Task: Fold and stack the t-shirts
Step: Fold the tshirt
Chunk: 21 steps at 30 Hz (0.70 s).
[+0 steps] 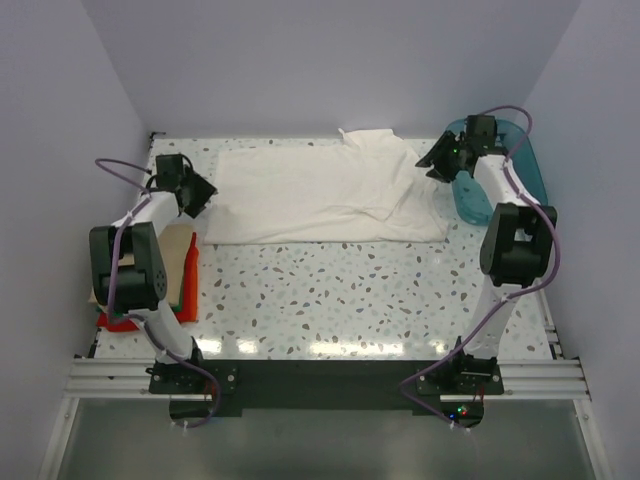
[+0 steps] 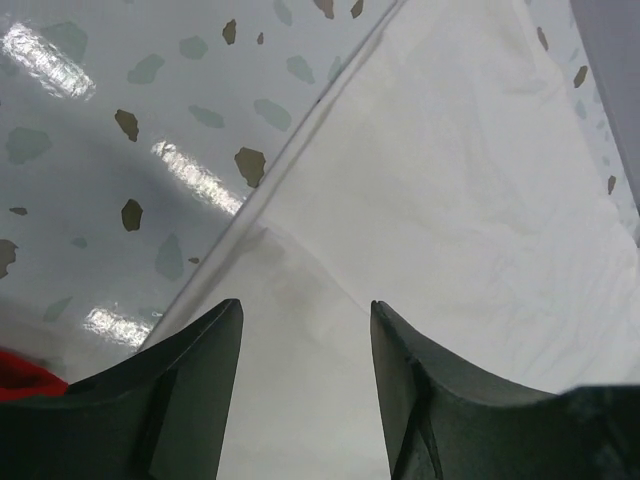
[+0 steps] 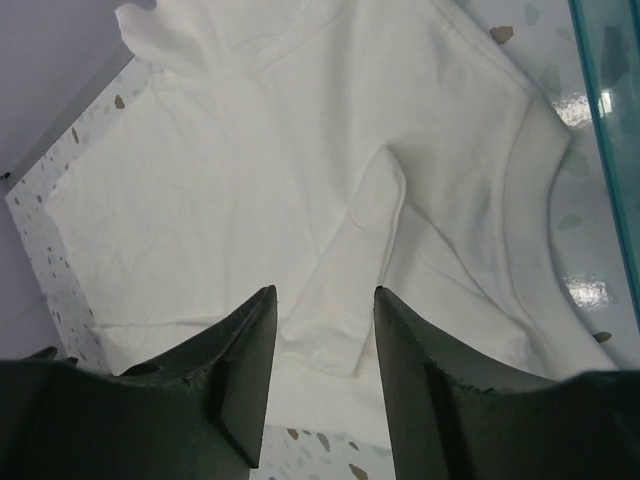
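1. White soft cloth fills the far half of the speckled terrazzo table (image 1: 330, 300): the large plain white t-shirt (image 1: 325, 195) lies spread flat there, its long side running left to right; one sleeve pokes toward the back wall, and the other lies folded in over the body.
2. My left gripper (image 1: 195, 195) hangs over the shirt's left end; from my left wrist I see its fingers spread wide (image 2: 305, 310) with nothing between them; below them are the white t-shirt (image 2: 450, 200) and its left edge, running diagonally against the bare table (image 2: 120, 130).
3. My right gripper (image 1: 440, 160) hangs over the shirt's right end, by the collar; its fingers also stand apart (image 3: 325, 295) and hold nothing; the white t-shirt (image 3: 300, 170) and its folded-in sleeve lie beneath them.
4. Just right of that gripper, the translucent teal plastic bin (image 1: 490, 190) stands at the far right of the table; its rim shows at the edge of my right wrist view (image 3: 605, 120).
5. At the table's left edge, partly hidden by my left arm, is a small pile: a folded tan shirt (image 1: 175, 255) and a folded red shirt (image 1: 189, 285); a scrap of red (image 2: 25, 375) also shows in my left wrist view.
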### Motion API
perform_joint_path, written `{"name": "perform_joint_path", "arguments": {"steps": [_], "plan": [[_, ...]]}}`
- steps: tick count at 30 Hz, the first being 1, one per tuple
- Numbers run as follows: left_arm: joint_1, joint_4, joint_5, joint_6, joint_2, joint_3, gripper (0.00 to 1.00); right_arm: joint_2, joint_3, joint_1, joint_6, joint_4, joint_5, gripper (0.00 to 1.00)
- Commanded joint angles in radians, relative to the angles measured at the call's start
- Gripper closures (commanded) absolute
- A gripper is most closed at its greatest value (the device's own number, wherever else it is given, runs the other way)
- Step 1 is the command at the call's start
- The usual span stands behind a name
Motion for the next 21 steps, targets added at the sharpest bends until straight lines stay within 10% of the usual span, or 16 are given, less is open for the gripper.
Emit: {"name": "perform_joint_path", "arguments": {"steps": [1, 21], "plan": [[0.005, 0.045, 0.014, 0.003, -0.118, -0.028, 0.41, -0.103, -0.035, 0.046, -0.046, -0.017, 0.044, 0.52], [-0.078, 0.11, 0.008, -0.045, -0.234, -0.264, 0.44, -0.094, -0.352, 0.259, -0.003, 0.156, 0.206, 0.51]]}}
